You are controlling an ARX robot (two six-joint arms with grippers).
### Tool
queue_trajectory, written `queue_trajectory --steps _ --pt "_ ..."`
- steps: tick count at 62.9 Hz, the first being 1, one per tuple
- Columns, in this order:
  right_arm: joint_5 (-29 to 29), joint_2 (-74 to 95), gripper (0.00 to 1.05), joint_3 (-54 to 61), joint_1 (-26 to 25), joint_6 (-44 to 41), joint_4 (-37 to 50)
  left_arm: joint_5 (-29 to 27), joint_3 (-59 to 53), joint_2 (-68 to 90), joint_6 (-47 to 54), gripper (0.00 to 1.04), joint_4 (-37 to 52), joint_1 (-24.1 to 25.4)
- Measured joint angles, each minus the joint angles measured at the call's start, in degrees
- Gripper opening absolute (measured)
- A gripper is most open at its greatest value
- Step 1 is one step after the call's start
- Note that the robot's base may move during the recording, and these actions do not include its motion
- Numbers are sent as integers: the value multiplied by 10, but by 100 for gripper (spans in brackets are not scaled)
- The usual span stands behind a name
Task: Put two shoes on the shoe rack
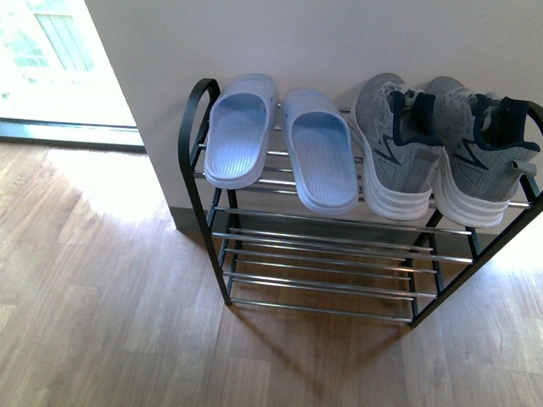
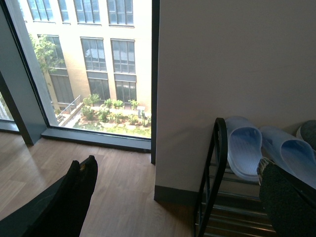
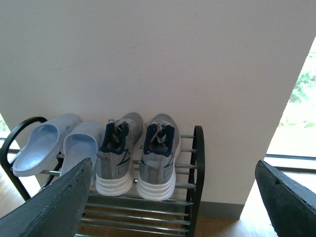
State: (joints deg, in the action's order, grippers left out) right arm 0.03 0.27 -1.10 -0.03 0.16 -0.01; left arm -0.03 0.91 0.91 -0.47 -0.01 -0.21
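Two grey knit sneakers with white soles, the left shoe and the right shoe, stand side by side, heels toward me, on the top tier of the black shoe rack, at its right end. In the right wrist view the left shoe and the right shoe sit ahead of my right gripper, which is open, empty and drawn back from them. My left gripper is open and empty by the shoe rack's arched left side. Neither gripper shows in the front view.
Two pale blue slippers fill the left half of the top tier. The lower chrome bars hold nothing. A white wall stands right behind the rack. Wood floor spreads left and in front, with a tall window further left.
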Motion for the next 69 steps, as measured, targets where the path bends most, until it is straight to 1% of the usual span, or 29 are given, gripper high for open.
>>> queue_trajectory --steps 69 --pt "0 0 96 0 0 0 0 0 0 0 0 95 0 0"
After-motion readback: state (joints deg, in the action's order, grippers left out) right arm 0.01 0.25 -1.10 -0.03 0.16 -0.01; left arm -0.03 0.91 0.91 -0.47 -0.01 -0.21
